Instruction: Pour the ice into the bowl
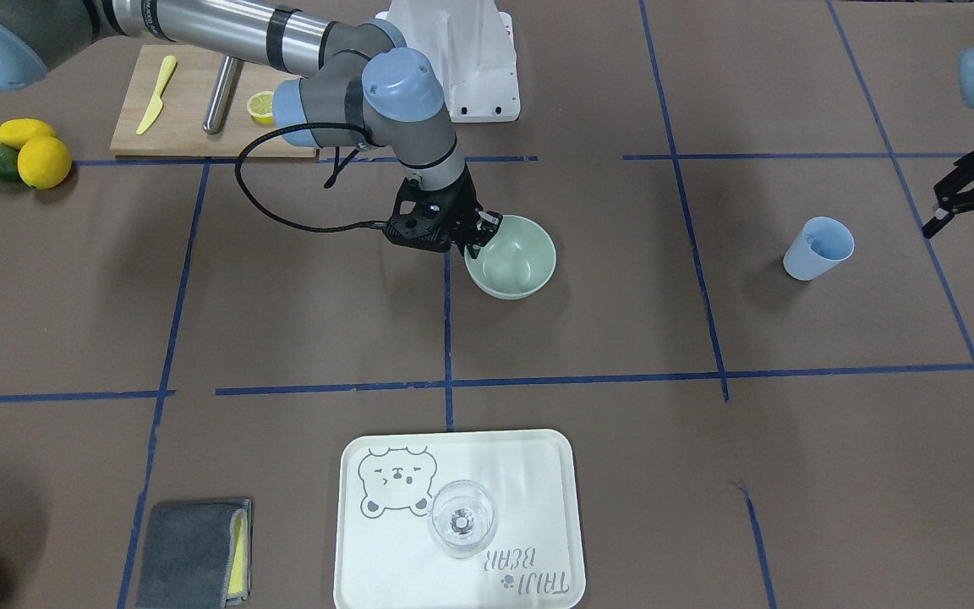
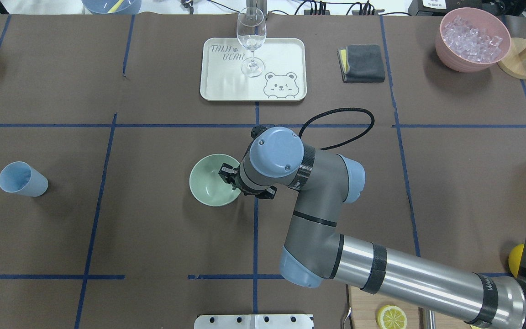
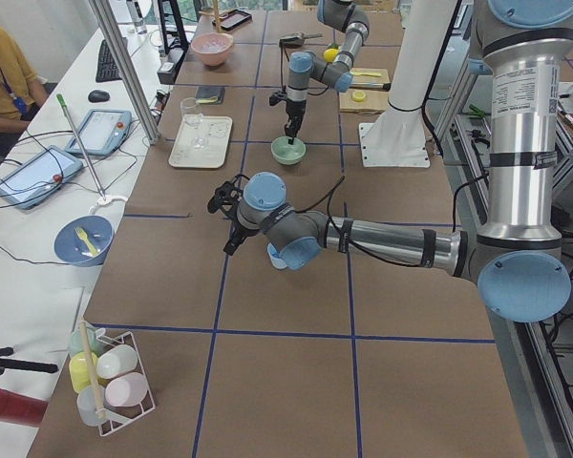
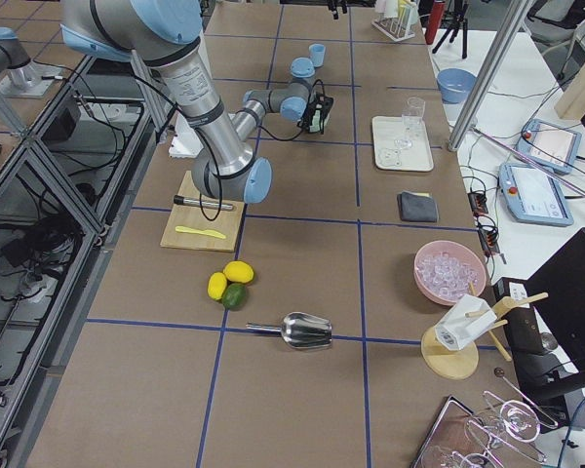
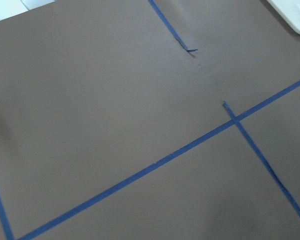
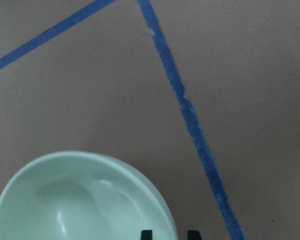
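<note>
R gripper [image 1: 480, 237] opening around bowl's R rim, bowl sitting mid-table. Ice [image 2: 471, 36] is in pink bowl [image 2: 454, 60], robot's far R, well apart. L gripper [image 1: 967, 238] spread, holding nothing, near cup [image 1: 817, 250].

**Bright, even light; soft wrist views**

We see the table [image 1: 622, 296] lit brightly and evenly from above. Shadows are soft and pale: one lies beside the cup [image 1: 818, 248], another hugs the bowl [image 1: 511, 258]. Glare whitens part of the tray [image 1: 529, 478] in the front view and streaks the metal tube of the right arm [image 1: 199, 21]. Both wrist views look slightly soft, and the bowl's near rim blurs.
</note>
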Robot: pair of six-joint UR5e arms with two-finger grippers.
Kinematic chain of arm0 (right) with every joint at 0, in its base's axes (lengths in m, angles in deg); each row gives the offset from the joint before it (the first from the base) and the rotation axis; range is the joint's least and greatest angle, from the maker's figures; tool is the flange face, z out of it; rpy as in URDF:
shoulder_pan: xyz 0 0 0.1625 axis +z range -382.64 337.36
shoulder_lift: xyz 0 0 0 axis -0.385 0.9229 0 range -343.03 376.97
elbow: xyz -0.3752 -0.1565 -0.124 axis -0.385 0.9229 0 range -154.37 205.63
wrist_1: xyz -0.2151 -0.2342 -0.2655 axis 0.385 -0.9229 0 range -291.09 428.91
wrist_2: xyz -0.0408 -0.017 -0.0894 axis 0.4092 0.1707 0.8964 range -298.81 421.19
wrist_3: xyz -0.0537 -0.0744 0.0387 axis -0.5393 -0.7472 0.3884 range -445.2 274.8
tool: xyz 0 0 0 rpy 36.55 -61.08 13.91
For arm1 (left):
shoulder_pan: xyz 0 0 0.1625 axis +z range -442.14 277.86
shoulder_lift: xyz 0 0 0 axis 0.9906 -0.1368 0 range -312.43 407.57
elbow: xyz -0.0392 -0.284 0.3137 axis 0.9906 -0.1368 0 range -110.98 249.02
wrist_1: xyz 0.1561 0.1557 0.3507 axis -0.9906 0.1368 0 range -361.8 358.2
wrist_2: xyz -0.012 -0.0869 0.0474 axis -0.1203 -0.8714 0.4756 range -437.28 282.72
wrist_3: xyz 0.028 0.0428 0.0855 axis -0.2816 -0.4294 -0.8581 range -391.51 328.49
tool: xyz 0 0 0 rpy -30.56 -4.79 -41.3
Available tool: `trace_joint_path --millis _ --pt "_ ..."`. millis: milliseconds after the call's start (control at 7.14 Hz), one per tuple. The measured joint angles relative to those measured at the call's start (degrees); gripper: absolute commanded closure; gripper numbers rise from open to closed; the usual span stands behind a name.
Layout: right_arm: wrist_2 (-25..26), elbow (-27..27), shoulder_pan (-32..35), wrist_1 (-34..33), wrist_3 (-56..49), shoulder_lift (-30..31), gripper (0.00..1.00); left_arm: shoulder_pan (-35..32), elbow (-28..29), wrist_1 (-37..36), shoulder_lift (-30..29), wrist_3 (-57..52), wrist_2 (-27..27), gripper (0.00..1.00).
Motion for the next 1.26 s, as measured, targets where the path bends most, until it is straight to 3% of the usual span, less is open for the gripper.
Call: trace_joint_path --millis 280,560,841,1261 --pt "-0.90 -3.26 3.08 -0.43 -0.10 0.68 0.00 9.41 -3.90 6.54 5.47 12.47 14.57 0.00" --pt "-5.59 -7.20 11.21 -1.10 -2.04 3.75 0.00 17.80 -7.74 9.43 10.74 24.54 28.34 0.00" --pt "-7.98 -7.79 17.11 -1.00 -7.43 6.25 0.00 29.36 -9.05 15.16 16.75 34.25 45.53 0.00" --pt "-8.73 -7.80 19.79 -0.82 -12.71 8.64 0.00 42.51 -9.05 22.88 21.91 38.79 65.60 0.00"
